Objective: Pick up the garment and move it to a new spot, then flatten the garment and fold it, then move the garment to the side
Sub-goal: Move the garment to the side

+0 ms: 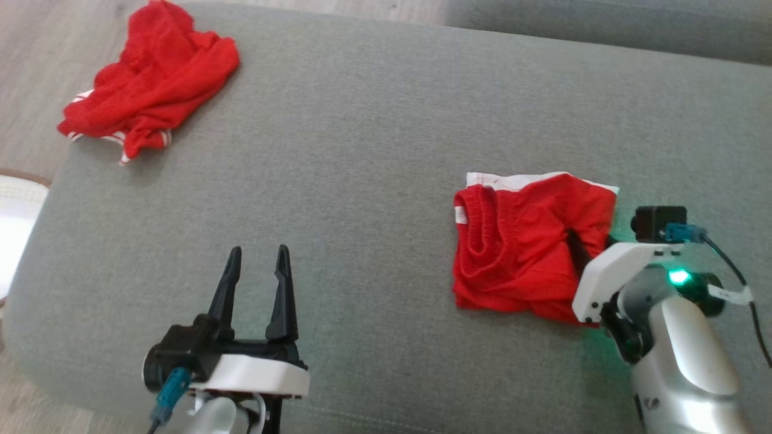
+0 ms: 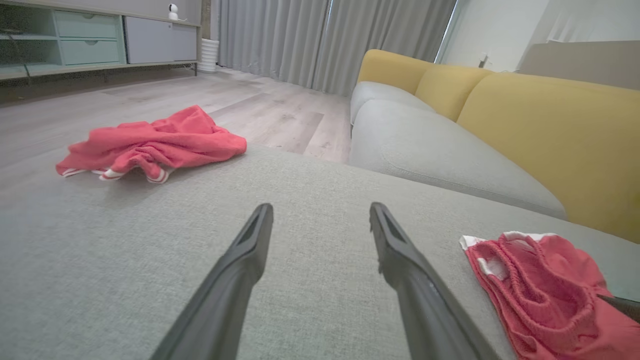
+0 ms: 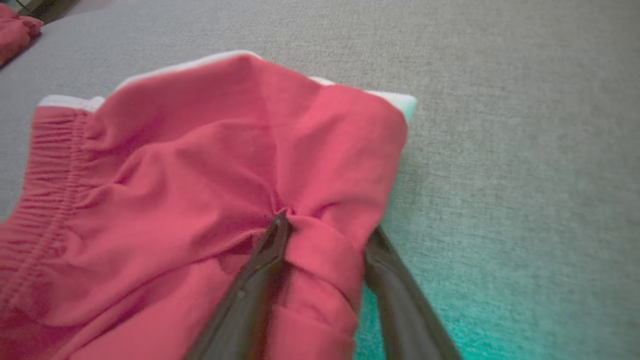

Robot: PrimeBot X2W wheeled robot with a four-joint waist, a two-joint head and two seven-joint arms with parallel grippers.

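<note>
Over the near edge of the grey cushion (image 1: 362,150), the left gripper (image 1: 259,253) hovers with its fingers spread wide and nothing between them. On the cushion's right part lies the folded garment (image 1: 518,241), red with a white trim and its elastic waistband turned leftward. The right gripper (image 3: 327,225) is set into its right border, fingers narrowed on either side of a raised ridge of cloth and touching it. I cannot tell whether they have it pinched fast. The risk, as I judge it, is that only the top layer is caught, so a lift or drag would peel the fold open. A thin pinch could also slip and leave the bundle behind. The cushion runs on to the right of the garment, so room is left that way. The middle of the cushion lies bare and broad. The crumpled garment (image 1: 151,90) hangs over its far left corner, with floor (image 1: 36,60) beyond.
</note>
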